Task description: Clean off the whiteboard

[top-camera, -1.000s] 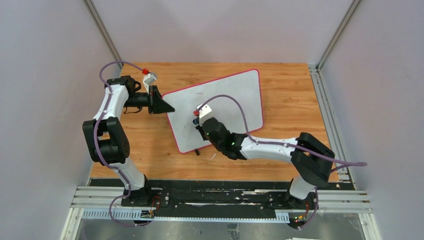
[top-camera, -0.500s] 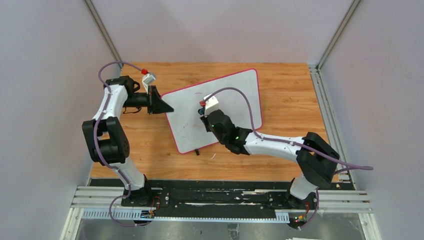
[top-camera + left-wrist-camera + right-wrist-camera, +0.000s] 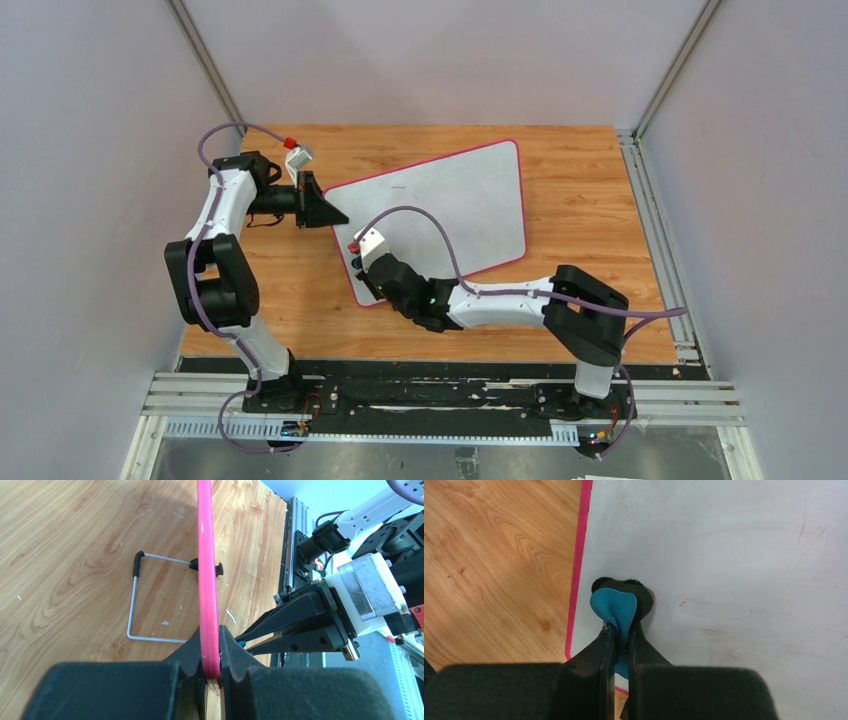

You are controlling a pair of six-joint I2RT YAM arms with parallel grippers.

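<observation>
Nearest the bases, the right claw (image 3: 621, 630) is clamped on a small blue eraser (image 3: 615, 607), which is pressed against the whiteboard (image 3: 455, 205) near its 7 o'clock corner. The whiteboard is held up askew over the middle of the table (image 3: 580, 215), its long side running from 8 to 2 o'clock. Its white face is dulled with faint red smears and thin streaks, inside a thin pink-red border with rounded corners. At its 10 o'clock corner the left claw (image 3: 210, 647) pinches the pink rim. A bent wire stand (image 3: 131, 610), black-tipped, shows beneath.
</observation>
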